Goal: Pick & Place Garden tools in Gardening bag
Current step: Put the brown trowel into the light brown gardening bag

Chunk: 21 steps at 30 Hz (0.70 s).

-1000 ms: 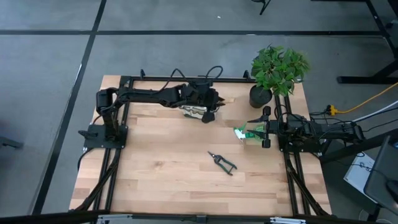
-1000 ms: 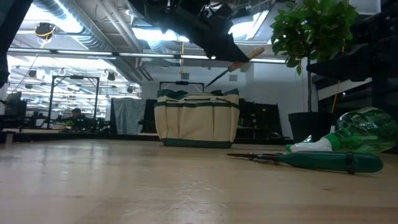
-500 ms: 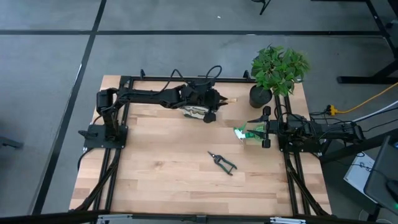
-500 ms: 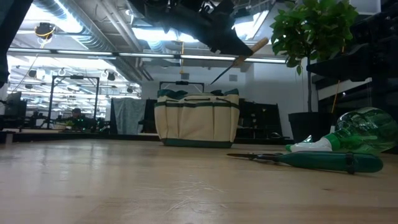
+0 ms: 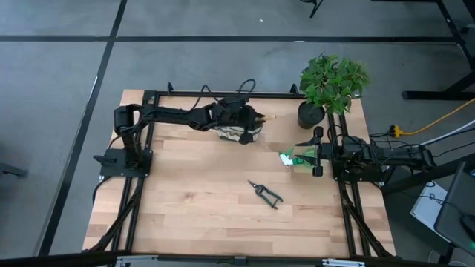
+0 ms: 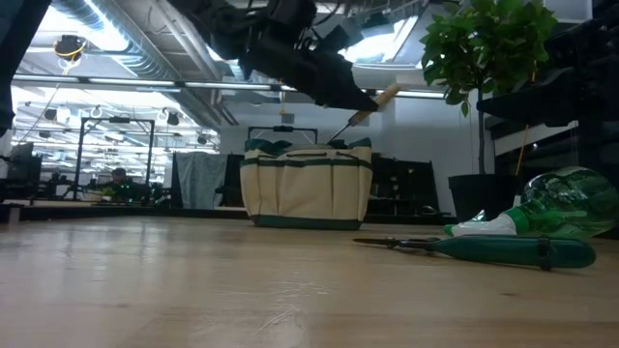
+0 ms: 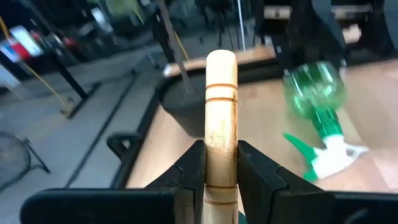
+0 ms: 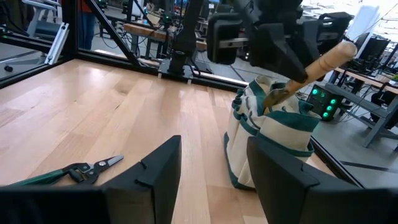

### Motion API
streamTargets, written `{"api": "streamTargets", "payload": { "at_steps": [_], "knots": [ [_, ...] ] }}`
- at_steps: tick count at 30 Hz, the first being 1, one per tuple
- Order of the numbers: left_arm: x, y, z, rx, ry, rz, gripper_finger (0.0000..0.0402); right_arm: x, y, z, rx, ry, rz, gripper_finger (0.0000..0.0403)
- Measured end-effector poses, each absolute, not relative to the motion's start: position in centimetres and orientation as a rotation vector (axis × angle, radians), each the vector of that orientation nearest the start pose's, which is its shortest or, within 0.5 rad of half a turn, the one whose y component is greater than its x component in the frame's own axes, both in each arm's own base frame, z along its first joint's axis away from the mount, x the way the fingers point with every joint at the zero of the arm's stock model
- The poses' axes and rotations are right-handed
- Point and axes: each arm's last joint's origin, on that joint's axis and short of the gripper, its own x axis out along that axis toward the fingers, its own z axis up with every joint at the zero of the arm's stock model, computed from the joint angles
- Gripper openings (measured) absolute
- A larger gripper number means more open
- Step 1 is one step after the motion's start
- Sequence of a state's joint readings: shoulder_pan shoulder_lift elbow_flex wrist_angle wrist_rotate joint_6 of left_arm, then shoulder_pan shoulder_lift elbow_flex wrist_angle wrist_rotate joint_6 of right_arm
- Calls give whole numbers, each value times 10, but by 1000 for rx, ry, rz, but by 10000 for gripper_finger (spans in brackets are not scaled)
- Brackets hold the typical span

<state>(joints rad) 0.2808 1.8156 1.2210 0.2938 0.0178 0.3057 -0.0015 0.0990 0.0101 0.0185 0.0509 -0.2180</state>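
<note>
My left gripper (image 5: 249, 123) hovers over the cream-and-green gardening bag (image 5: 234, 134) at the table's far middle, shut on a wooden-handled tool (image 6: 383, 97). The tool slants down, its thin metal shaft (image 6: 343, 127) reaching the bag's open top (image 8: 273, 99). The bag stands upright on its base (image 6: 306, 188). The green-handled pruning shears (image 5: 266, 193) lie flat at the table's middle. A green-and-white spray bottle (image 5: 294, 159) lies on its side just in front of my right gripper (image 5: 318, 153), which is open and empty at the right. My left gripper pinches the tool's wooden handle (image 7: 221, 155) between its two fingers (image 7: 191, 168), below the grooved free end (image 7: 221, 68), which sticks out past them. The fingers lie across the handle. The tool is lifted, tilted with the handle end up and toward the table's right.
A potted green plant (image 5: 331, 80) in a black pot (image 5: 309, 114) stands at the far right corner, close to the bag and my right arm. The near half of the table (image 5: 193, 215) holds only the shears.
My left gripper has gone down and a little toward the table's left edge, over the bag. The tool has come down with it, still slanted, and its metal end now reaches the bag's top.
</note>
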Motion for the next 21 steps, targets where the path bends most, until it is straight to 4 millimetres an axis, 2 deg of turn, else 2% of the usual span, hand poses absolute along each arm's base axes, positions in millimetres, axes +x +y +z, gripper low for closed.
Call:
{"api": "streamTargets", "payload": {
  "at_steps": [6,14,21],
  "knots": [
    [392,122,240,255,290,215,65,103,-2,161,-220,75,-45,186],
    [386,125,226,270,457,263,65,103,-2,161,-219,76,-45,186],
    [385,124,224,288,490,269,65,103,-2,161,-219,76,-45,186]
  ]
}}
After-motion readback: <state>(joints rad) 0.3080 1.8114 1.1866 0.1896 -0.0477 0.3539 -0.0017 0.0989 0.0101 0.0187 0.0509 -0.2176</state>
